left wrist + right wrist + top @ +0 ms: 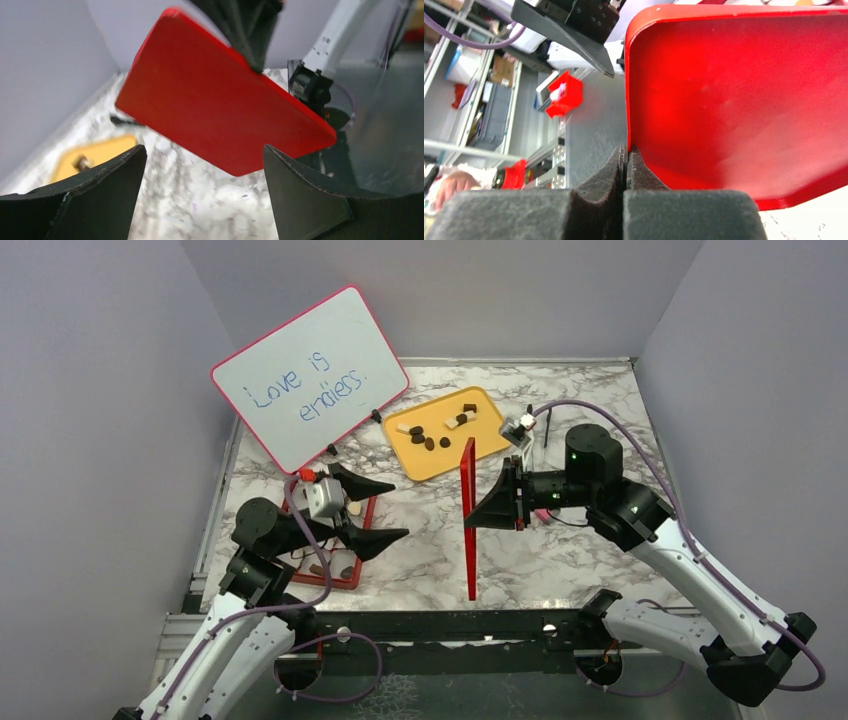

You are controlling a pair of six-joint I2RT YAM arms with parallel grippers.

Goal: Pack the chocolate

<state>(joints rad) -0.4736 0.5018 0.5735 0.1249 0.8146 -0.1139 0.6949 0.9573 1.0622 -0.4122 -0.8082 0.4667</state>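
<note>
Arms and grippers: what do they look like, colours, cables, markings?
The left arm and right arm have white links and black joint housings. A purple cable loops along each. Green lights glow on the right arm's joints. The left gripper and right gripper each have two black wedge-shaped fingers.

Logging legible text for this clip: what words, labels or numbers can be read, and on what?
"Love is endless." - blue handwriting on the pink-framed whiteboard.
Red panel: no print visible.
Background shelving in the right wrist view: too blurred to read.
</note>
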